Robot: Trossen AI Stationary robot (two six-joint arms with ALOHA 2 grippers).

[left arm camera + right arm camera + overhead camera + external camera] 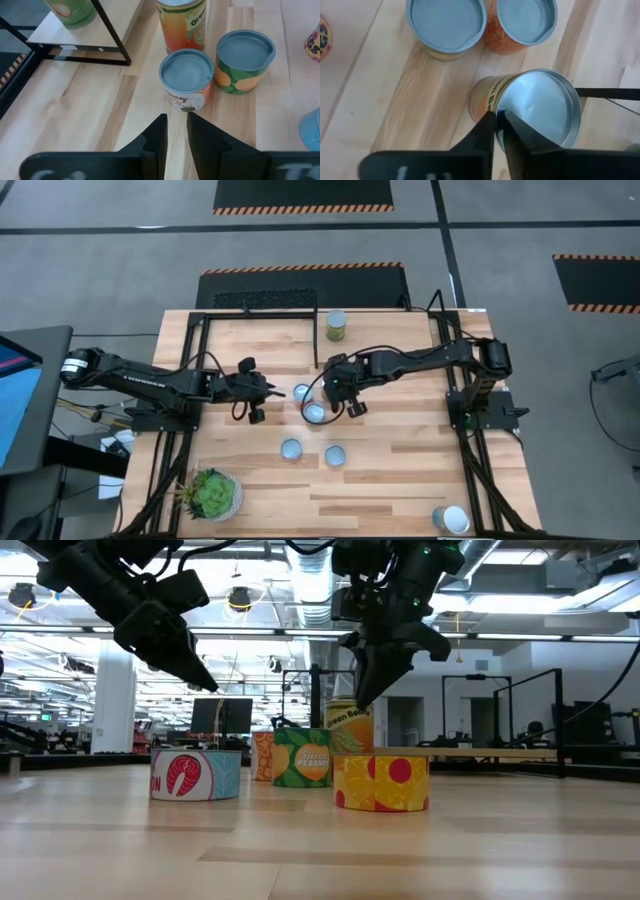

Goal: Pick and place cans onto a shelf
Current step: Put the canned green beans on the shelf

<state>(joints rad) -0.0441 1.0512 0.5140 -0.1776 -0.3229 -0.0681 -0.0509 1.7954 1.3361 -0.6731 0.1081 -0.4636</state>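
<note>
A tall orange can point(485, 97) with a shiny top stands upright on the table. My right gripper point(498, 127) is shut and points steeply down at the edge of that top; the low view shows it too point(364, 695). Two short cans point(445, 22) point(525, 20) stand just left of the tall one. My left gripper point(176, 132) hovers left of this cluster with its fingers almost closed on nothing, facing a short can point(186, 75). A green can point(336, 326) stands on the shelf point(390, 330) at the far edge. My right gripper comes from above at the rim of the tall can's top point(506, 107). In the low view the fingertips point(362, 700) reach down to the can's top. I cannot tell whether they touch it.
Two short cans, salmon-labelled point(195, 777) and yellow with red dots point(382, 783), stand nearer the front edge. Another can point(455, 520) sits at the near right corner, and a potted plant point(212, 495) at the near left. Thin black rods point(200, 340) frame the far left of the table.
</note>
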